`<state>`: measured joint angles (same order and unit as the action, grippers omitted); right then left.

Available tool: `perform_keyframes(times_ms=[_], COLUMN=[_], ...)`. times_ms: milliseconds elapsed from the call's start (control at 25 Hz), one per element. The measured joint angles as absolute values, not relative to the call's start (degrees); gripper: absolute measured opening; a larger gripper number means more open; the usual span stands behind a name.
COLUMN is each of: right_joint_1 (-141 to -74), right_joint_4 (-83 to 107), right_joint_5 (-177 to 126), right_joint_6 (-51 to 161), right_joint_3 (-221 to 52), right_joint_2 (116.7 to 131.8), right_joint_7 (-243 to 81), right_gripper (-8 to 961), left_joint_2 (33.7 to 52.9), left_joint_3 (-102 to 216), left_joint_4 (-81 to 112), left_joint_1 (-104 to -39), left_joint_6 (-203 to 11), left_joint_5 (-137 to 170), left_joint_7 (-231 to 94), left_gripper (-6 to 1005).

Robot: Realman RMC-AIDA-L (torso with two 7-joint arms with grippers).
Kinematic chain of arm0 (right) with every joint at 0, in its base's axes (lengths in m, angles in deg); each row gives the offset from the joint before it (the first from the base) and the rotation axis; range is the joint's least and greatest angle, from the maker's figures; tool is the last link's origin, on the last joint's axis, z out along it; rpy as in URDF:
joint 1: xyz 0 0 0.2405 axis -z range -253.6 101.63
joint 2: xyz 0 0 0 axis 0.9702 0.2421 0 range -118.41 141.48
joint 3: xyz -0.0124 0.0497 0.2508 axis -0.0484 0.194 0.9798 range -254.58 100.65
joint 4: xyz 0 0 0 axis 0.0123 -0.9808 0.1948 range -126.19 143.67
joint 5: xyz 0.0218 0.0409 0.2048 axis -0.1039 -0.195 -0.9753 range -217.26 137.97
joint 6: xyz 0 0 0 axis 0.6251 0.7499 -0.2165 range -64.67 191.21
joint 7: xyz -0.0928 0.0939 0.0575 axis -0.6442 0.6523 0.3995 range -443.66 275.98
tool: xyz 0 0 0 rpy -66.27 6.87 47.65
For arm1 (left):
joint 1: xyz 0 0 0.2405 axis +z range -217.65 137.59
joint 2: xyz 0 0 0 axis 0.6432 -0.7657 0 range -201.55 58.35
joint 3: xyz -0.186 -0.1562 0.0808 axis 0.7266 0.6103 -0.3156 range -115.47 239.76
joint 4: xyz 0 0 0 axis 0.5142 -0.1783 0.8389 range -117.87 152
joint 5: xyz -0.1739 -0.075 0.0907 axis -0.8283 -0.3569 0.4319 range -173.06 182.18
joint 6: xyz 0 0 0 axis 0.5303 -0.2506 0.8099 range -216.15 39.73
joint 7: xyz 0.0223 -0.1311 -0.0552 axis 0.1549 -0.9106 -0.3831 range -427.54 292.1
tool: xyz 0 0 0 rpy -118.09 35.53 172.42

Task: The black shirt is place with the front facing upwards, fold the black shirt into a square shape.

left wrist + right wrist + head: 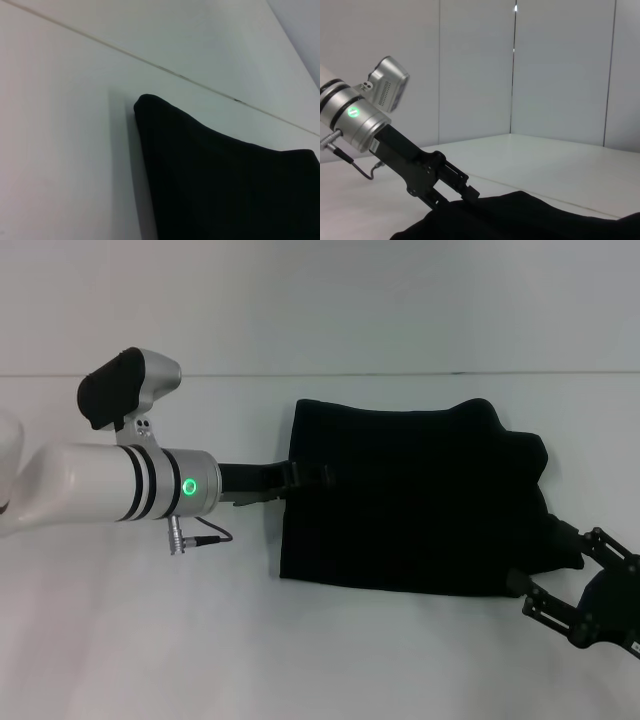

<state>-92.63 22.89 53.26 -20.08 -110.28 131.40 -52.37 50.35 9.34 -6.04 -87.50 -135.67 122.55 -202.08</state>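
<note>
Looking nearly done: the black shirt (410,495) sits folded on the white table (150,640), left gripper (300,480) fingers pressed at its edge, pinching or not I can't tell, right gripper (555,575) spread. Next probably squaring corners.

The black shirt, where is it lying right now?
In the head view the black shirt lies folded on the white table, right of centre, with the left gripper at its left edge and the right gripper at its near right corner.
</note>
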Motion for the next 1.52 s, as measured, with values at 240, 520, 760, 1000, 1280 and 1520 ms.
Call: perform_keyframes(times_ms=[240, 520, 760, 1000, 1280, 1520], right_joint_1=[-92.9, -93.2, -93.6, -94.1, -95.3, -96.0], right_joint_4=[22.9, 22.8, 22.8, 22.8, 22.8, 22.8], right_joint_5=[53.2, 53.2, 53.2, 52.8, 52.8, 52.8], right_joint_6=[-20.2, -20.1, -20.2, -20.1, -19.5, -19.3], right_joint_3=[-110.3, -110.3, -109.9, -109.7, -109.2, -109.0], right_joint_2=[131.41, 131.49, 131.5, 131.52, 131.59, 131.59], right_joint_7=[-52.4, -52.4, -52.4, -52.4, -52.4, -52.4], right_gripper=[855, 856, 856, 856, 856, 856], left_joint_2=[50.57, 50.71, 50.75, 50.33, 49.47, 49.84], left_joint_3=[9.3, 9.5, 9.5, 9.6, 14.7, 17.6], left_joint_4=[-6.1, -6.2, -5.9, -6.1, -6.2, -5.7], left_joint_1=[-87.7, -87.4, -86.8, -83.6, -76.3, -74.4], left_joint_6=[-135.4, -135.3, -135.4, -136.4, -140.0, -141.4], left_joint_5=[122.5, 121.5, 118.9, 114.3, 105.4, 104.7], left_joint_7=[-201.8, -200.6, -198.7, -197.6, -192.6, -190.1], left_gripper=[770, 347, 176, 145, 141, 139])
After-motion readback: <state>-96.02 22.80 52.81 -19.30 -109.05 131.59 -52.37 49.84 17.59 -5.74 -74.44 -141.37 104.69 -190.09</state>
